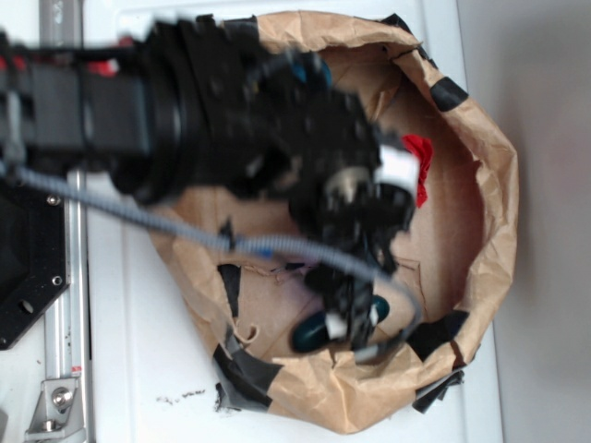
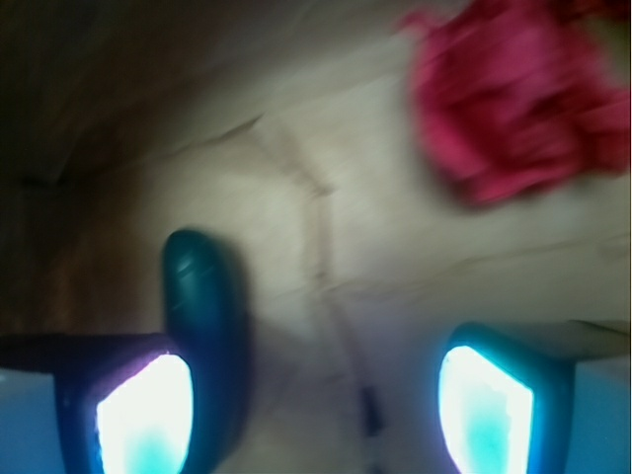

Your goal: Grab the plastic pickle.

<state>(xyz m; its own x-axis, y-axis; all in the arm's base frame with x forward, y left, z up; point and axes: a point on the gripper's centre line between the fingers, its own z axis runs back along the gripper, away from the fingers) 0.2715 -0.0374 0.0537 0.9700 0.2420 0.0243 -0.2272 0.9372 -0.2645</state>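
The plastic pickle is a dark green glossy piece lying on the brown paper floor of the bag. In the wrist view it lies right against the inner side of my left finger, reaching away from it. In the exterior view its end shows beside the fingertips near the bag's lower wall. My gripper is open, its two bright pads wide apart, with bare paper between them. In the exterior view the gripper reaches down into the bag and hides much of the pickle.
A red crumpled thing lies further in the bag, also seen in the exterior view. The brown paper bag's rolled rim, patched with black tape, rings the space. The bag stands on a white surface.
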